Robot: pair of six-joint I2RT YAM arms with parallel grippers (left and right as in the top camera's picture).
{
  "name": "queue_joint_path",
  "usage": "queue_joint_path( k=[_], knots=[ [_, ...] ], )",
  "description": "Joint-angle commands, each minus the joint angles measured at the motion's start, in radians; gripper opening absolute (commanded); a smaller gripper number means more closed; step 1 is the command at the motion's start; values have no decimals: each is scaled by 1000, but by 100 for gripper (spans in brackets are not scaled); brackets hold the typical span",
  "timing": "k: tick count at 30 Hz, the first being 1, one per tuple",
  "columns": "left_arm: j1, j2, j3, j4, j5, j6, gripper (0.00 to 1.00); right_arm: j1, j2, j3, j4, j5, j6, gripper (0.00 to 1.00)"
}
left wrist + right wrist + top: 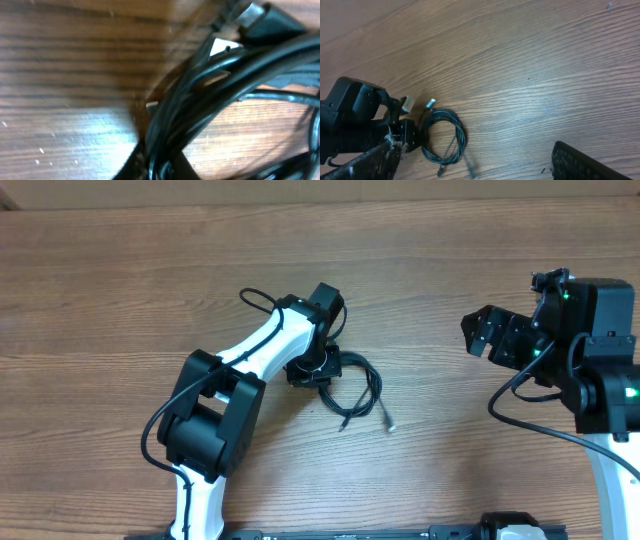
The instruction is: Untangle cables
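- Cables (357, 388): thin black loop on the desk (120, 300), near centre; long axis roughly 11 to 5 o'clock, silvery plug (390, 425) at the 5 o'clock end.
- Left claw (312, 370): nearer arm, at the loop's 10 o'clock edge and touching it; wrist view blurred, but jaws nearly shut on the cables.
- Right claw (485, 332): well apart, at 2 o'clock from the loop; wide open.

Even bright light, soft shadows; left wrist close-up blurred, cables (192, 100) unfocused.
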Motion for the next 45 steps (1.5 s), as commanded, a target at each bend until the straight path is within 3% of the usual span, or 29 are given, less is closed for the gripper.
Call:
queue_joint_path(
  k=[1,3,9,12,15,23,35,37,40,41,45],
  knots=[
    [-8,24,14,9,-16,-32,4,-2,19,26,25,-89,33,95],
    [10,15,24,0,-2,-10,4,-2,33,26,36,-178,33,95],
    [197,-195,200,-153,210,304,4,22,143,26,109,-438,25,90],
    [291,-302,273,-270,344,499,4,101,194,26,172,-470,-5,87],
    [341,-372,275,-335,353,605,4,176,217,26,242,-470,-32,83],
    [357,-373,275,-439,260,720,4,353,298,26,386,-409,-32,75],
    [359,-373,275,-429,241,719,4,437,455,22,397,-482,-137,76],
    [358,-373,275,-425,241,719,4,439,465,22,412,-492,-137,72],
    [359,-373,275,-408,241,718,4,439,484,22,457,-578,-138,53],
    [359,-373,275,-403,241,715,4,439,484,22,461,-587,-138,52],
    [359,-373,275,-339,241,646,4,446,484,22,465,-631,-138,18]
  ],
)
